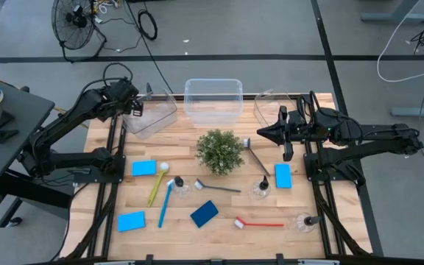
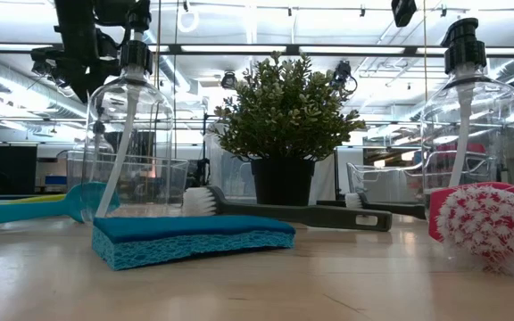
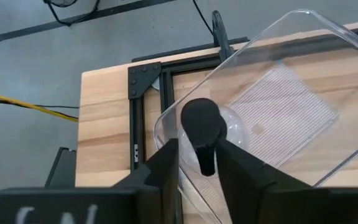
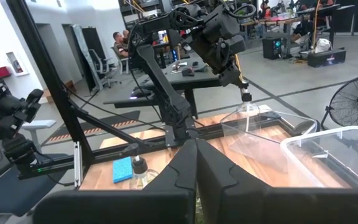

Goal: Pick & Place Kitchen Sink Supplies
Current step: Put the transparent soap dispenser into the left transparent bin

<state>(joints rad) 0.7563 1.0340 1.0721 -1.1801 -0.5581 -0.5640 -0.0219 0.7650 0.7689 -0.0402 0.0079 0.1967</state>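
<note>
A: Where's the left gripper (image 3: 197, 163)?
B: Over the left bin (image 1: 152, 112), its fingers (image 3: 166, 171) either side of a clear bottle (image 3: 219, 127)'s black cap; whether they pinch it, I can't tell.
A: And the right gripper (image 1: 262, 133)?
B: Fingers pressed together, empty, beside the plant (image 1: 219, 151) above the counter (image 1: 219, 221).

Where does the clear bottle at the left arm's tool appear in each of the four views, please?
High view: bottle over the left bin.
Low view: cannot tell it apart.
Left wrist view: black cap between the left tool fingers.
Right wrist view: hanging at.
Shared landmark: left bin.
</note>
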